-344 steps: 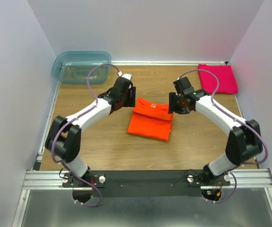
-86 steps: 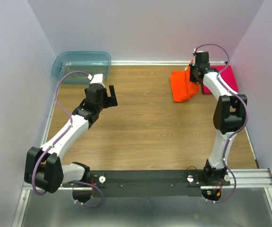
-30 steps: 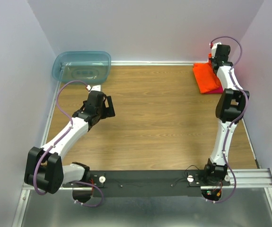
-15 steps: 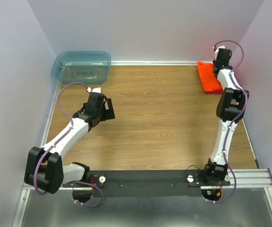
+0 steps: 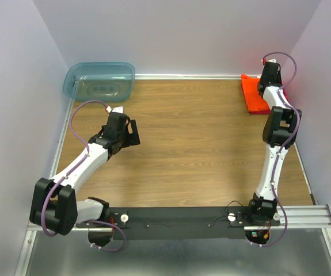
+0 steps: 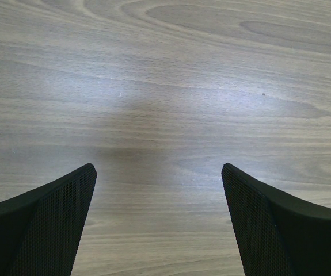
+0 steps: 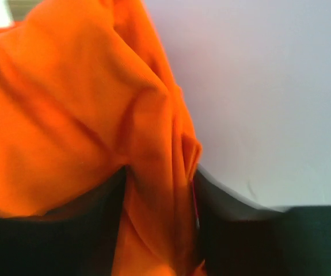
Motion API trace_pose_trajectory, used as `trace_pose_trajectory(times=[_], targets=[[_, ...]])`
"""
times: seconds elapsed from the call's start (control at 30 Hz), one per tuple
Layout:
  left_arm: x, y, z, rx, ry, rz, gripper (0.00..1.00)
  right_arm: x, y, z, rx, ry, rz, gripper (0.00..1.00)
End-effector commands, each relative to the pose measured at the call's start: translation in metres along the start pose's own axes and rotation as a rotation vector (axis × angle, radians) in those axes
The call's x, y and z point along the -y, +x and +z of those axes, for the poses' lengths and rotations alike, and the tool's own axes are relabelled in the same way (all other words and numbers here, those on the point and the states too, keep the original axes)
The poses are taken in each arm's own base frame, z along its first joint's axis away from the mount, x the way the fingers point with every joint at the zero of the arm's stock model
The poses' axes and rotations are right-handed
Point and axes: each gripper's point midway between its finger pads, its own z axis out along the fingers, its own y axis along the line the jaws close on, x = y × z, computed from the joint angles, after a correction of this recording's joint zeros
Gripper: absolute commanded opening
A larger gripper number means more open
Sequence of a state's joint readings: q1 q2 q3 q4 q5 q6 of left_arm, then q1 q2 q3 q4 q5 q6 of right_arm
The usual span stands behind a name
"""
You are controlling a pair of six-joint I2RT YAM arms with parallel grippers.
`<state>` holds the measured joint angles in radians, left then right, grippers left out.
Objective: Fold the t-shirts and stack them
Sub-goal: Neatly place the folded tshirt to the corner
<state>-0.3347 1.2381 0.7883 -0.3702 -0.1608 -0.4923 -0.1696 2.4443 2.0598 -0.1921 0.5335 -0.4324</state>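
The orange t-shirt [image 5: 252, 95] lies folded in the table's back right corner, against the walls. The magenta t-shirt is almost wholly hidden beneath it; only a thin magenta edge [image 7: 193, 202] shows in the right wrist view. My right gripper [image 5: 267, 70] reaches into that corner over the orange cloth. In the right wrist view its fingers [image 7: 159, 192] stand parted, open, with a bunched fold of the orange t-shirt [image 7: 79, 103] still between them; the picture is blurred. My left gripper [image 5: 132, 133] hovers over bare wood at the left and is wide open [image 6: 158, 168] with nothing between its fingers.
A translucent blue-green tub [image 5: 99, 80] sits in the back left corner. White walls close in the wooden table [image 5: 182, 149] on three sides. The right arm stretches along the right wall.
The right gripper has pushed the orange t-shirt further into the back right corner over the magenta one, and its jaws are less wide open than before. The left arm has moved to the left and its gripper has opened wider.
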Motion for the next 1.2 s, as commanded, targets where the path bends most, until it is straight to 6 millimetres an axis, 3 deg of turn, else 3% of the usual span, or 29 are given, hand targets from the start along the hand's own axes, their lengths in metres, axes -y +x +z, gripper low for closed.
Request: trace_pose_trajectory(times=[0.0, 0.2, 0.27, 0.3, 0.37, 0.4, 0.63, 0.67, 0.7, 0.73, 0.77, 0.8, 0.87, 0.9, 0.97, 1.0, 1.07, 1.1, 1.17], targets=[[-0.003, 0.010, 0.001, -0.037, -0.001, -0.006, 0.98, 0.033, -0.002, -0.003, -0.013, 0.161, 0.076, 0.62], [-0.003, 0.007, -0.003, -0.028, 0.003, 0.002, 0.98, 0.067, 0.004, -0.020, -0.063, 0.339, 0.147, 0.85], [-0.003, 0.007, -0.005, -0.024, 0.005, 0.000, 0.98, 0.070, 0.005, -0.025, -0.061, 0.351, 0.192, 0.86], [-0.002, 0.006, -0.006, -0.020, 0.007, -0.004, 0.98, 0.078, -0.003, -0.036, -0.037, 0.344, 0.225, 0.86], [-0.002, 0.006, -0.009, -0.014, 0.015, -0.010, 0.98, 0.070, -0.001, -0.043, -0.021, 0.285, 0.283, 0.86], [-0.002, 0.007, -0.010, -0.015, 0.018, -0.012, 0.98, 0.067, -0.015, -0.052, 0.027, 0.207, 0.321, 0.85], [0.002, 0.000, -0.022, 0.020, 0.043, -0.025, 0.97, 0.026, -0.005, -0.058, 0.032, -0.004, 0.424, 0.79], [0.002, -0.002, -0.024, 0.023, 0.047, -0.029, 0.97, 0.029, -0.014, -0.071, 0.056, -0.036, 0.461, 0.79], [0.003, -0.004, -0.025, 0.031, 0.051, -0.032, 0.97, 0.012, -0.005, -0.076, 0.042, -0.117, 0.480, 0.79], [0.005, -0.010, -0.030, 0.051, 0.059, -0.033, 0.98, 0.008, -0.006, -0.083, 0.048, -0.159, 0.492, 0.80], [0.004, -0.015, -0.033, 0.068, 0.055, -0.036, 0.98, 0.017, -0.020, -0.103, 0.086, -0.188, 0.541, 0.80], [0.004, -0.020, -0.037, 0.087, 0.054, -0.039, 0.98, 0.008, -0.015, -0.113, 0.080, -0.249, 0.548, 0.83], [0.002, -0.037, -0.052, 0.158, 0.041, -0.050, 0.97, 0.015, -0.022, -0.135, 0.106, -0.282, 0.600, 0.86], [0.000, -0.045, -0.058, 0.186, 0.033, -0.049, 0.97, 0.034, -0.040, -0.162, 0.167, -0.299, 0.631, 0.91], [-0.006, -0.064, -0.078, 0.270, 0.009, -0.065, 0.98, 0.041, -0.036, -0.183, 0.174, -0.316, 0.653, 0.96], [-0.008, -0.071, -0.086, 0.300, -0.002, -0.073, 0.98, 0.062, -0.045, -0.212, 0.222, -0.320, 0.674, 0.99], [-0.016, -0.089, -0.111, 0.384, -0.028, -0.097, 0.98, 0.075, -0.040, -0.238, 0.234, -0.322, 0.686, 1.00], [-0.019, -0.097, -0.126, 0.431, -0.027, -0.108, 0.98, 0.094, -0.043, -0.266, 0.273, -0.316, 0.698, 1.00], [-0.030, -0.109, -0.147, 0.497, -0.072, -0.127, 0.98, 0.109, -0.034, -0.292, 0.294, -0.304, 0.709, 1.00]])
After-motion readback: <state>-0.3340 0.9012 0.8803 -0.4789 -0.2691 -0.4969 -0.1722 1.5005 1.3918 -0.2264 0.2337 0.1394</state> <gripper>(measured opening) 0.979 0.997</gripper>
